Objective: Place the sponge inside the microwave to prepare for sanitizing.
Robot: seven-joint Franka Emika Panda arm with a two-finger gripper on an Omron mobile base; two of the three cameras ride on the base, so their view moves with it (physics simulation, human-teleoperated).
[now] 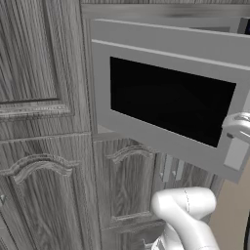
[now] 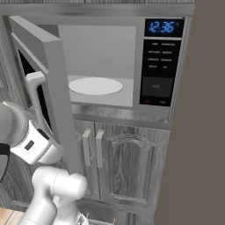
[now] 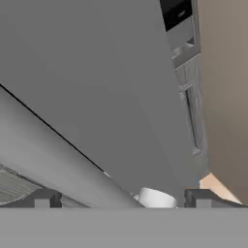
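The microwave [image 2: 110, 66] stands open, door swung wide — its blue display [image 2: 161, 27] reads 12:36; the panel's button labels are too small to read. Its white plate [image 2: 96, 85] lies bare. The hand [image 3: 121, 198] sits close against the door, fingers fully spread, holding nothing.

The microwave [image 2: 132, 66] is a grey box set among the cabinets, its door [image 1: 171, 102] swung wide open — black window, pale bar handle [image 2: 37, 99]. Inside lies a white round plate [image 2: 96, 86]; the blue display [image 2: 164, 27] glows.
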